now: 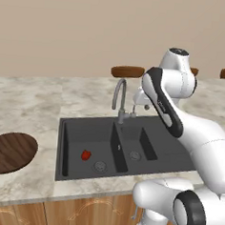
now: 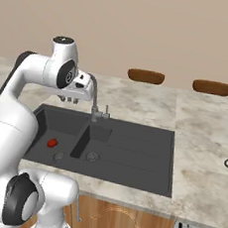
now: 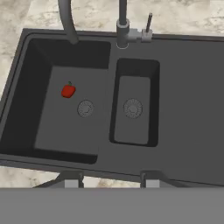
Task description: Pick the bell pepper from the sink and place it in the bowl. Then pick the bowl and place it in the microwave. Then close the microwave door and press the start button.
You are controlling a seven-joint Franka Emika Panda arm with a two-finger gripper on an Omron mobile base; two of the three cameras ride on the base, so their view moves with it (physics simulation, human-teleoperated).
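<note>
Bowl (image 1: 10, 152) of dark wood sits on the marble tabletop (image 1: 29, 98), left of the sink (image 1: 66, 175). Next we note the bell pepper (image 1: 85, 155) on the floor of the left basin, just beside the round drain (image 1: 99, 166). Further right, the tool (image 3: 108, 180) hangs above the sink near the faucet (image 1: 119, 98), jaws parted, gripping nothing.

I see the bell pepper (image 1: 85, 155) lying in the sink's (image 1: 154, 158) larger left basin, just beside its drain (image 1: 99, 166). The faucet (image 1: 119, 99) stands behind the divider. The bowl (image 1: 9, 151) sits on the counter (image 1: 29, 100), left of the sink.
</note>
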